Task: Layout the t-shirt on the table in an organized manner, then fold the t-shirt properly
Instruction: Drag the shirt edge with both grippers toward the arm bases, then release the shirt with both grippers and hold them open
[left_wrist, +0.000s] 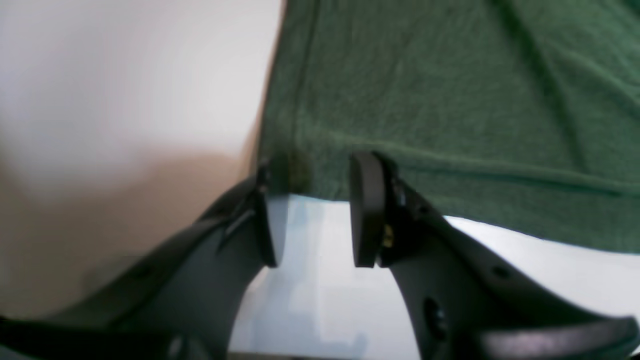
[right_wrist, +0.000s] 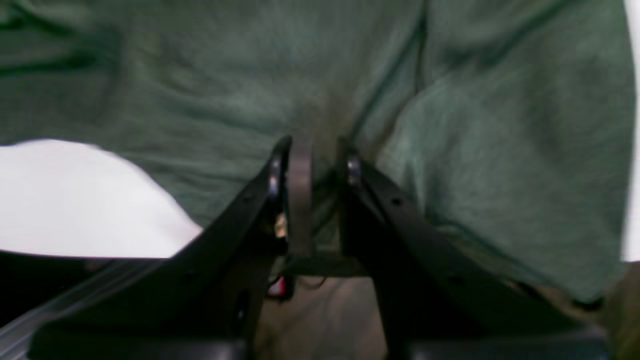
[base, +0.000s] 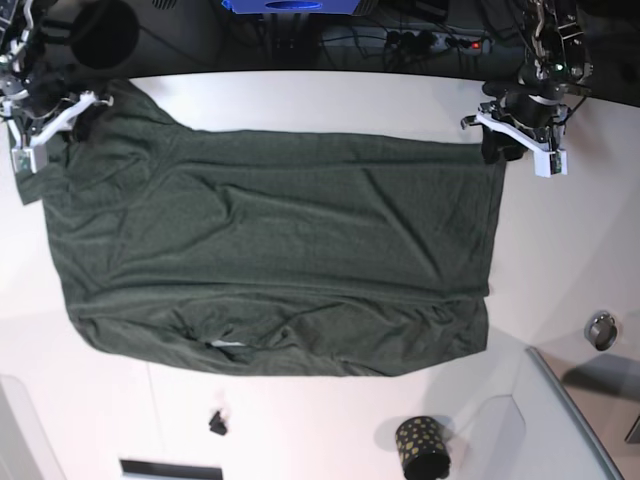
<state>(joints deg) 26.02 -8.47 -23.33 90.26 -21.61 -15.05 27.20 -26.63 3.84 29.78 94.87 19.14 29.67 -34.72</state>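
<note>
The t-shirt (base: 270, 250) lay spread flat across the middle of the desk (base: 560, 260), long side running along the far edge, near hem wrinkled and bunched. Left hand (left_wrist: 312, 210) sat at the shirt's far corner, jaws parted above the hem corner, nothing held between the pads. Right hand (right_wrist: 320, 165) was slightly open over a fold of fabric at the opposite far corner, right by the desk's far edge. Bare desk ran open along the near side; a black dotted cup (base: 422, 446) and a small black clip (base: 216, 423) stood near the near edge, apart from the shirt. A metal ring (base: 600, 329) lay well off its hem side.
</note>
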